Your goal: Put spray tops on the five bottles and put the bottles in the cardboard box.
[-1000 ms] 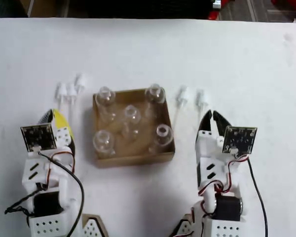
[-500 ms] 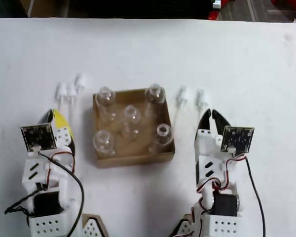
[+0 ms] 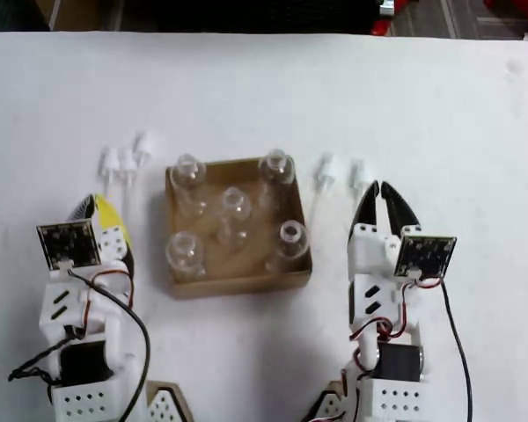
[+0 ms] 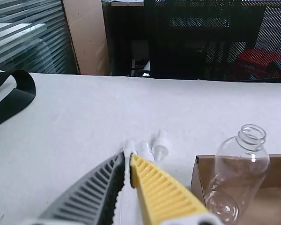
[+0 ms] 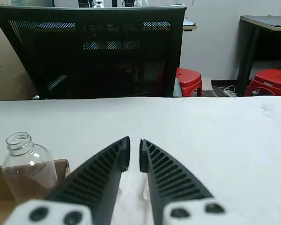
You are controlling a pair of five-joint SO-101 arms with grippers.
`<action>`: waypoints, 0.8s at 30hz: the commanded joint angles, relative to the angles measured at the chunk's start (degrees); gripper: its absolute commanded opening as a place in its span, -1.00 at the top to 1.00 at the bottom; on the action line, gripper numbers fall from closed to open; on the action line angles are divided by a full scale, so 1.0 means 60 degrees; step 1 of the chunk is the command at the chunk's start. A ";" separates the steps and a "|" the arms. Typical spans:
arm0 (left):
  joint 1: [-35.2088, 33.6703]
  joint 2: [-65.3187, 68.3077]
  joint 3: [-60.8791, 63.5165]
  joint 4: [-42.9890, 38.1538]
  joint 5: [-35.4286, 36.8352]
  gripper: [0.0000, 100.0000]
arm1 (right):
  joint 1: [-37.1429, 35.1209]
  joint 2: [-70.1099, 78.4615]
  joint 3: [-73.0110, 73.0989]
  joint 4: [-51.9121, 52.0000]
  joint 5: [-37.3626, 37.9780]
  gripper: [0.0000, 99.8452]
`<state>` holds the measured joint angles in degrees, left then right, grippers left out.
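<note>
Standing bottles (image 3: 233,209) in cardboard box (image 3: 246,283)

The white left arm (image 3: 75,308) lay by the table's (image 3: 246,88) near edge, its grey-and-yellow gripper (image 4: 127,158) closed tip to tip. The white right arm's (image 3: 378,299) black gripper (image 5: 134,154) stood slightly parted.

Five clear plastic bottles (image 3: 233,204) stand crowded in the brown cardboard box (image 3: 238,286) mid-table. Three white spray tops (image 3: 123,161) lie toward its left edge, two further spray tops (image 3: 339,171) toward its right. Open white table (image 3: 264,88) stretches to the far edge.
</note>
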<state>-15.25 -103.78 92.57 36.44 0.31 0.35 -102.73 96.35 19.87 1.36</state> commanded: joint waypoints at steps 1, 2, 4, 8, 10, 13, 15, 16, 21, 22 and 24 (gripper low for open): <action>0.0051 -0.0168 -0.0513 -0.0337 -0.0088 0.94 | 0.0095 -0.0081 0.0088 -0.0198 -0.0029 0.96; 0.0051 -0.0168 -0.0513 -0.0337 -0.0088 0.94 | 0.0081 -0.0081 0.0088 -0.0198 -0.0029 0.96; 0.0051 -0.0168 -0.0513 -0.0337 -0.0088 0.94 | 0.0081 -0.0081 0.0088 -0.0198 -0.0029 0.96; 0.0051 -0.0168 -0.0527 -0.0322 -0.0073 0.94 | 0.0081 -0.0081 0.0088 -0.0198 -0.0029 0.96; 0.0037 -0.0168 -0.0601 -0.0322 -0.0029 0.94 | 0.0066 -0.0081 0.0088 -0.0198 -0.0029 0.96; 0.0037 -0.0168 -0.0747 -0.0278 -0.0029 0.94 | 0.0066 -0.0081 0.0088 -0.0198 -0.0029 0.96; 0.0037 -0.0168 -0.0747 -0.0264 -0.0015 0.94 | 0.0066 -0.0081 0.0088 -0.0198 -0.0029 0.96; 0.0037 -0.0168 -0.0733 -0.0264 -0.0015 0.94 | 0.0066 -0.0081 0.0088 -0.0198 -0.0029 0.96; 0.0037 -0.0168 -0.0689 -0.0264 -0.0044 0.94 | -0.0110 -0.0095 0.0088 -0.0271 -0.0029 0.96; 0.0022 -0.0168 -0.0689 -0.0264 -0.0073 0.94 | -0.0227 -0.0095 0.0088 -0.0271 -0.0029 0.96; -0.0256 -0.0168 -0.0762 -0.0264 -0.0293 0.94 | -0.0418 -0.0095 0.0088 -0.0271 -0.0029 0.96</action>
<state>-15.25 -103.78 92.57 36.44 0.31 -0.09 -102.73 96.35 19.87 1.36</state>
